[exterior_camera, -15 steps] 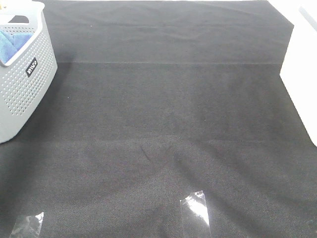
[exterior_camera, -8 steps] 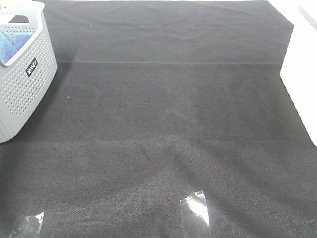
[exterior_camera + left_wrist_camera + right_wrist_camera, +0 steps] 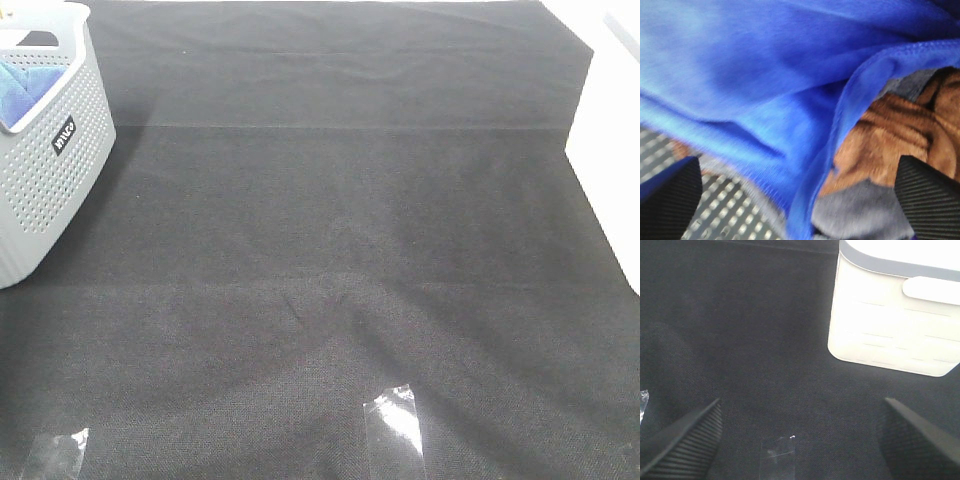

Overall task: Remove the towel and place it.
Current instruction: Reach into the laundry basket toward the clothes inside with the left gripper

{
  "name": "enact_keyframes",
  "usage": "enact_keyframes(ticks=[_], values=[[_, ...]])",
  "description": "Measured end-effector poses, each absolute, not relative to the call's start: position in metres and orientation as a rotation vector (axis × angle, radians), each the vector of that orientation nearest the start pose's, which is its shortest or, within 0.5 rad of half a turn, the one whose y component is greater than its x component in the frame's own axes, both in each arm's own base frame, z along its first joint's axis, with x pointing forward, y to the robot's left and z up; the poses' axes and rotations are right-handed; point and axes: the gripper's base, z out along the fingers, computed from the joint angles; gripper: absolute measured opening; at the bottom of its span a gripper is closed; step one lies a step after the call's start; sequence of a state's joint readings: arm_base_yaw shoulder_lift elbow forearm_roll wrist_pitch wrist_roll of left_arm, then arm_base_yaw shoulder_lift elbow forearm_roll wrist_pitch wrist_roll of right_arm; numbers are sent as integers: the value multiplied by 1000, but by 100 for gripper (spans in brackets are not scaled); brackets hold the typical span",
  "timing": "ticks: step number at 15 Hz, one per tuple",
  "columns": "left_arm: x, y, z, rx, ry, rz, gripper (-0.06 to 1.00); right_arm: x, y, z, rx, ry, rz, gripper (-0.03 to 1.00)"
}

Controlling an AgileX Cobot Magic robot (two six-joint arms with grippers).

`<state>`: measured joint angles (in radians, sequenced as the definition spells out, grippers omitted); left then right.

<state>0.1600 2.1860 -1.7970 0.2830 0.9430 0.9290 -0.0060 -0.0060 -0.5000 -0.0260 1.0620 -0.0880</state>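
The left gripper [image 3: 800,200] is hovering, jaws wide apart, over the blue towel [image 3: 765,75] lying in the grey basket [image 3: 50,190] — the reaching step, probably; next, closing on a fold. The right gripper [image 3: 800,440] is hanging empty, jaws apart too.

One towel [image 3: 765,75] — one basket [image 3: 50,190] — one bin [image 3: 890,325].

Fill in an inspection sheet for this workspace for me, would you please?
Surface: black cloth, slightly creased; clear tape patches near the front edge.
Job's things: blue towel lies in the grey basket at far left, not yet removed.
Clutter: brown cloth and grey cloth beside the towel in the basket.
Grippers: left gripper open, close above the towel; right gripper open over bare cloth, empty.
Cables: nothing seen.
Surroundings: white bin at the right edge.
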Motion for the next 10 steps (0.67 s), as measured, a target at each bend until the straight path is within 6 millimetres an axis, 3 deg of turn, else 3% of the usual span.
enact_keyframes(ticks=[3, 4, 7, 8, 10], values=[[463, 95, 179, 1297, 2676, 542, 98, -6, -2, 277, -82, 2039, -90, 79], [462, 95, 178, 1299, 2691, 515, 93, -6, -2, 277, -82, 2039, -90, 79], [461, 95, 178, 1294, 2709, 521, 45, -6, -2, 277, -82, 2039, -90, 79], [461, 96, 178, 1280, 2714, 536, 36, -6, -2, 277, -82, 2039, -90, 79], [461, 97, 178, 1255, 2715, 552, 31, -6, -2, 277, -82, 2039, -90, 79]])
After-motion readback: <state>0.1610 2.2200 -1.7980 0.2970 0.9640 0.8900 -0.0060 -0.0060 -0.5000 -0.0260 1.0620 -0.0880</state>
